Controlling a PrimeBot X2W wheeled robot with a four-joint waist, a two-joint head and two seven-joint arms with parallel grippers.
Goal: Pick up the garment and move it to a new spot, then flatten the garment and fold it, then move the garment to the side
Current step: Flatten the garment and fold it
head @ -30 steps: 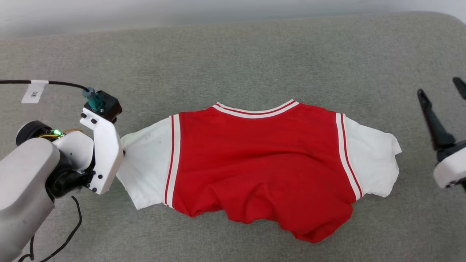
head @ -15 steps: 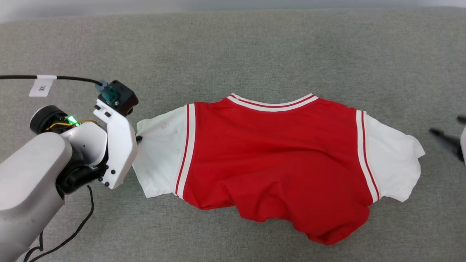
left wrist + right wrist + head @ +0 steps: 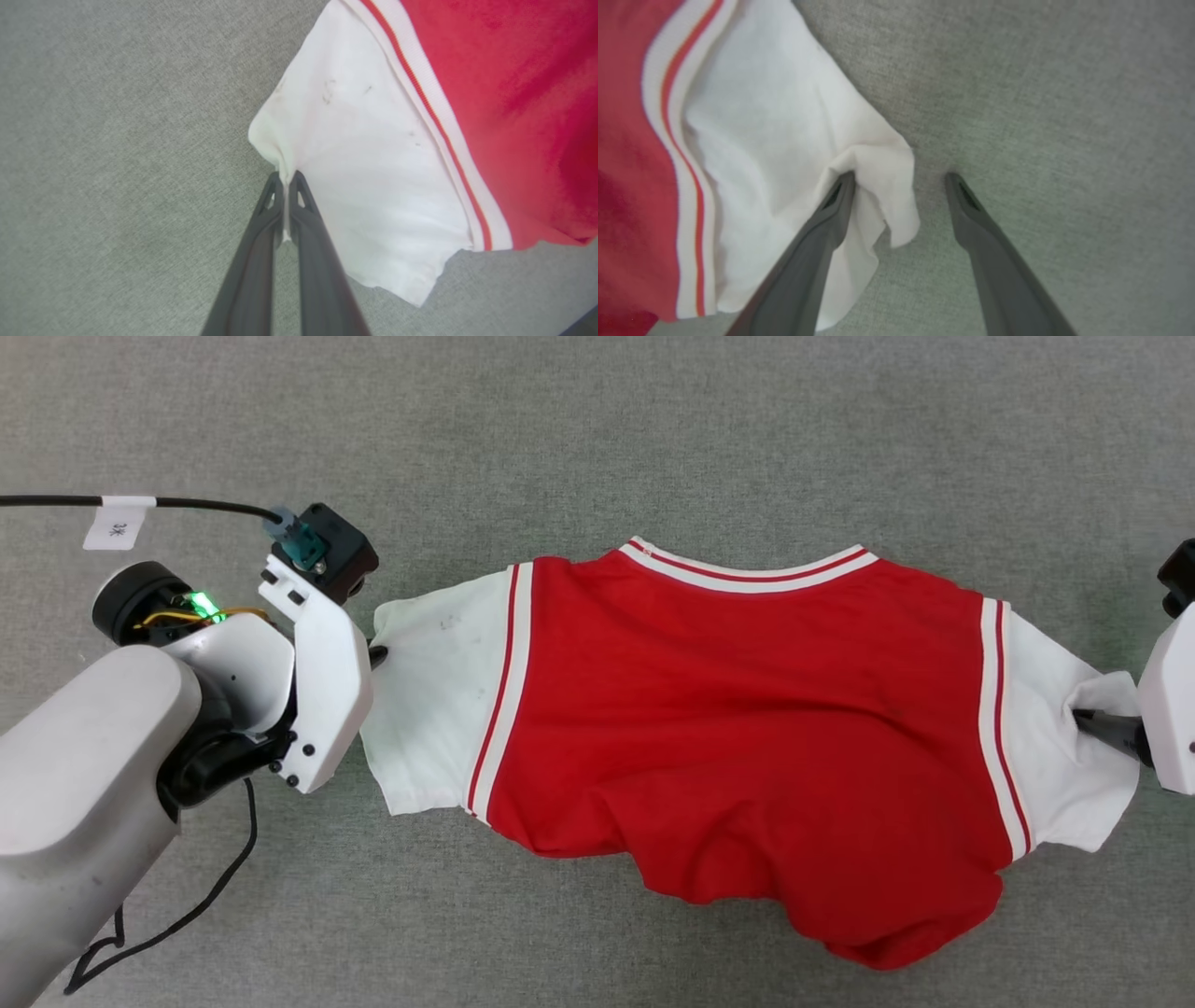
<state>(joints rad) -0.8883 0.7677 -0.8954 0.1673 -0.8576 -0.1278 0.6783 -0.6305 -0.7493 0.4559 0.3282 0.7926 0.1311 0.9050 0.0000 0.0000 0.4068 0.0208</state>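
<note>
The grey fabric surface (image 3: 653,429) carries the garment (image 3: 747,728), spread plain red side up, collar toward the far side, hem rumpled. The left gripper (image 3: 285,179) pinches the left sleeve's edge. The right gripper (image 3: 901,176) is spread around the right sleeve's curled corner.

garment (image 3: 738,728) 1 | left gripper (image 3: 285,177) 1 | right gripper (image 3: 901,176) 1 (two in all) | black cable (image 3: 205,505) 1 | paper tag (image 3: 117,523) 1
</note>
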